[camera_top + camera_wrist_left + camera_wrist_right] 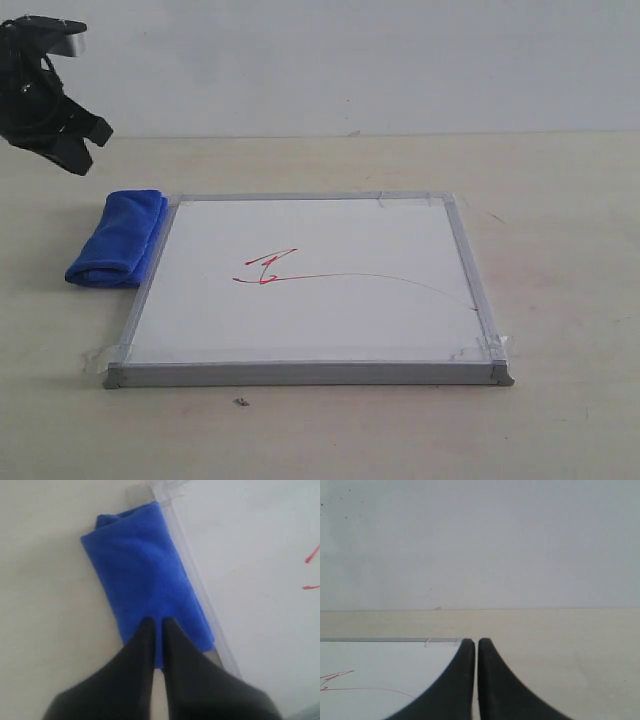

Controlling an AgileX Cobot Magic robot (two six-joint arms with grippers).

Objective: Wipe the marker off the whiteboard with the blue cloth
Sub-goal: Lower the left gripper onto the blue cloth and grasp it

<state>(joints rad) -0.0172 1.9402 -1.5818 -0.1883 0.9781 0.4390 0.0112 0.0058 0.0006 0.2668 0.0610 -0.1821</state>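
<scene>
Zero wiping done: the marker [265, 268] is whole on the board and the cloth is not yet picked up, so the grasp, the carry and the wipe all look to be ahead.
Left gripper [92, 145]: it hangs in the air at the far left, above the cloth and apart from it. In its wrist view the two fingers are drawn nearly together with only a thin slit between them, and they hold nothing.
Blue cloth [120, 238]: it lies folded on the table just left of the board, its right edge against the left frame near the far-left corner.
Cloth's long axis: near to far, almost parallel with the left frame. The far end leans a little to the right, and the rounded near end sits furthest left.
Whiteboard [300, 373]: it lies flat on the table, with its near frame edge running left to right and tape at the corners.
Marker's place: the red scribble sits a little left of the board's middle.
Marker's direction: a long faint line runs from the scribble to the right, then curves nearer as it reaches the right frame edge. A wipe along that left-to-right line would likely cover it.
Right gripper [477, 642]: it is outside the exterior view. Its own camera shows the fingers pressed together and empty, looking across the board's right side.
Left to do: everything.
</scene>
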